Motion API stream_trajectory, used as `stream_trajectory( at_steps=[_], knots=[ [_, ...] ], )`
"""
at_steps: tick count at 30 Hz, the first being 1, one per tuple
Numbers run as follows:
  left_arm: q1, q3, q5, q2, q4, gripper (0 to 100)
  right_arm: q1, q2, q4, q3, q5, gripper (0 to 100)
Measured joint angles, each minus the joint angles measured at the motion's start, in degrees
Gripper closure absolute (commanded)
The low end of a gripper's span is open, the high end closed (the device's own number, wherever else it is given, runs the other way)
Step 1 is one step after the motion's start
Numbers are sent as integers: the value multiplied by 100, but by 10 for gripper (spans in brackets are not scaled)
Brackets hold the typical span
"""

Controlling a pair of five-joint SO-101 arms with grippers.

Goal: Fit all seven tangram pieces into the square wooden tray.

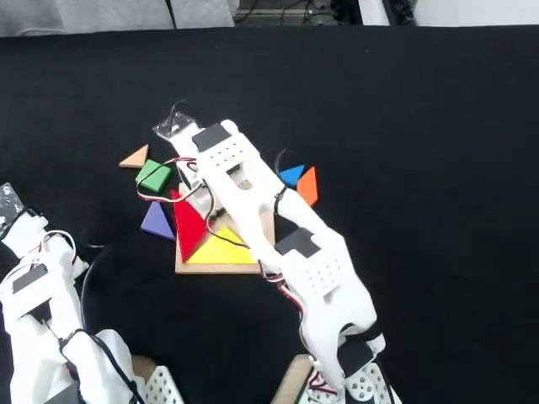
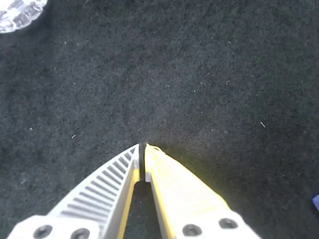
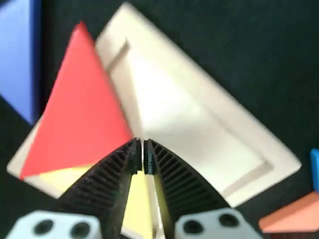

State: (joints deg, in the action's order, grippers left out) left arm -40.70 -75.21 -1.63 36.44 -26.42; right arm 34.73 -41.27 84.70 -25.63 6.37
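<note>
The square wooden tray (image 1: 219,268) holds a large yellow triangle (image 1: 223,250) and a large red triangle (image 1: 189,227), whose edge overlaps the tray's left rim. My right arm (image 1: 253,202) stretches over the tray. My right gripper (image 3: 140,144) is shut and empty just above the seam between the red triangle (image 3: 75,114) and the yellow one (image 3: 137,204), with bare tray floor (image 3: 189,129) beyond. My left gripper (image 2: 141,147) is shut over plain black cloth at the table's left side.
Loose pieces lie around the tray: a tan triangle (image 1: 135,158), a green square (image 1: 153,177) and a purple triangle (image 1: 157,220) to its left, a blue triangle (image 1: 292,175) and an orange piece (image 1: 308,185) to its right. My left arm (image 1: 34,286) stands at the near left.
</note>
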Motion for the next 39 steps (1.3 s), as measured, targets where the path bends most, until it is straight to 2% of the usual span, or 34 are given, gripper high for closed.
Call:
stream_trajectory(
  at_steps=[5,10,14,20,24,39],
  knots=[
    [0,0,0,0,0,967,-35,88,527,0,18,987],
    [0,0,0,0,0,967,-466,949,545,0,0,987],
    [0,0,0,0,0,967,-273,1424,105,88,0,987],
    [0,0,0,0,0,967,589,1442,-1134,905,18,987],
    [0,0,0,0,0,967,738,1345,-1644,1143,0,987],
    [0,0,0,0,0,967,554,642,-1758,1108,-9,987]
  ],
)
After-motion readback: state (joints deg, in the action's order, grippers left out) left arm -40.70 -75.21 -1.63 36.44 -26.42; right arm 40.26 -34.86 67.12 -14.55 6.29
